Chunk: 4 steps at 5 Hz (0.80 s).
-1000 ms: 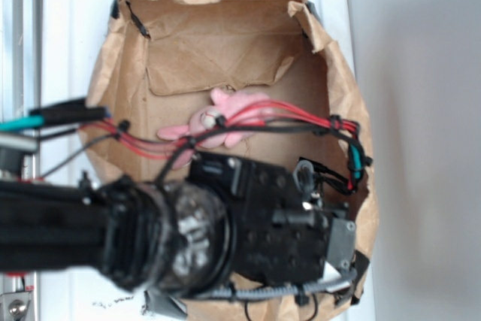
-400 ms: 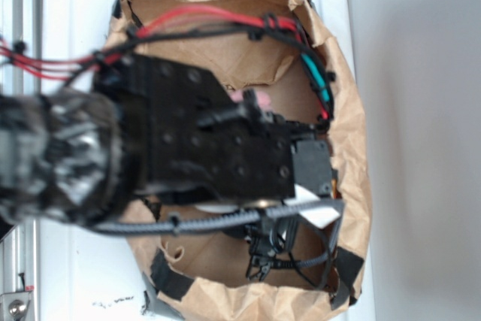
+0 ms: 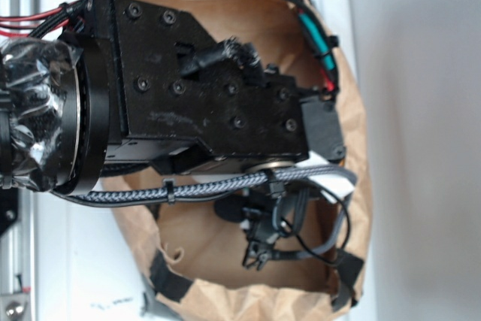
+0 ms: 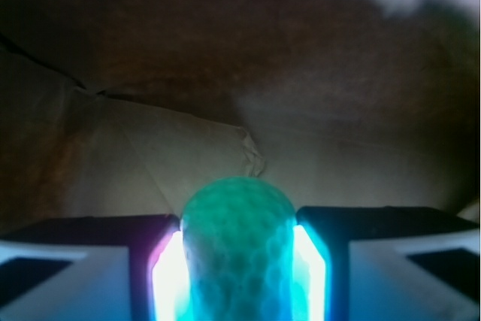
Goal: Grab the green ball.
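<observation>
My gripper [image 4: 237,261] is clamped on the green ball [image 4: 237,242], one lit pad [image 4: 167,276] pressed to each flank so it sits centred and cannot roll. It hangs inside the brown paper bag [image 3: 353,148] (my arm hides it from the exterior view). Grasp appears secure.

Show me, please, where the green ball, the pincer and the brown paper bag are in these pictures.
green ball [image 4: 237,249]: wrist view, on its dimpled front face.
pincer [image 4: 237,276]: wrist view, midway between its two fingertips, closed on the ball.
brown paper bag [image 3: 248,302]: exterior view, on its crumpled lower rim.
</observation>
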Each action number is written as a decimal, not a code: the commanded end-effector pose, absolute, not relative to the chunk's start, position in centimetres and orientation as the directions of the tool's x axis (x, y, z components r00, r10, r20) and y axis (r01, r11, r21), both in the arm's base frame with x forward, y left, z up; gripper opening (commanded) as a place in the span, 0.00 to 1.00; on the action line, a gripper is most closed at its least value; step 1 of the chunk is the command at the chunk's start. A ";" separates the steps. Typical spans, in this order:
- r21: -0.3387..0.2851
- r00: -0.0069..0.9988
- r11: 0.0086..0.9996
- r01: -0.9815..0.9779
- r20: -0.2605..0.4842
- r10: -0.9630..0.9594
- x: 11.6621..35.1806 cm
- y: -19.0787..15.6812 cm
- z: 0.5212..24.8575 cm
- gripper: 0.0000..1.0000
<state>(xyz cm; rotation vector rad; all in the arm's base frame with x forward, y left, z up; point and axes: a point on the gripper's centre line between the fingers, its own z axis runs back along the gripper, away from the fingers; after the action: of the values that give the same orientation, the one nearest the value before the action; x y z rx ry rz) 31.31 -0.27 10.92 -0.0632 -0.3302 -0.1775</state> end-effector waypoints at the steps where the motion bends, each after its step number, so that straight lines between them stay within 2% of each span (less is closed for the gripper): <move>1: 0.042 0.883 0.970 0.240 0.405 -0.236 31.6 1.2 16.9 0.00; 2: 0.037 0.866 0.961 0.275 0.425 -0.264 31.2 1.8 17.6 0.00; 4: 0.048 0.829 0.922 0.383 0.422 -0.366 28.8 3.7 18.3 0.00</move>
<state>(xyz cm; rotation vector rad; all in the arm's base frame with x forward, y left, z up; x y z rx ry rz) 29.30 3.11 16.62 -0.0763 -0.3951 -0.4225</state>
